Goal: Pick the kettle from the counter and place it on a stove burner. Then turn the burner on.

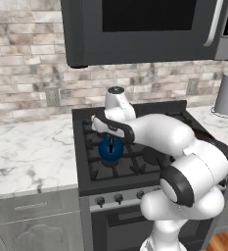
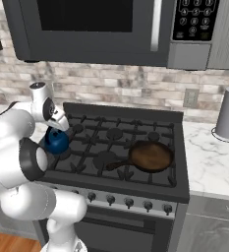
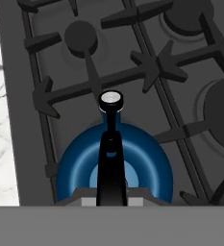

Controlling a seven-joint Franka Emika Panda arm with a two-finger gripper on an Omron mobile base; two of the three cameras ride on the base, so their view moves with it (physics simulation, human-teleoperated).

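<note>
Dark-blue kettle [image 1: 110,148] is over the front-left stove burner [image 3: 51,166] grate; my gripper [image 1: 111,139] hangs directly over its handle, grip state unclear to me.

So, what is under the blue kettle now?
The kettle is over the black grate bars at the stove's front left, beside the marble counter. The burner cap directly beneath is covered by its body, so actual contact with the grate cannot be seen.
</note>
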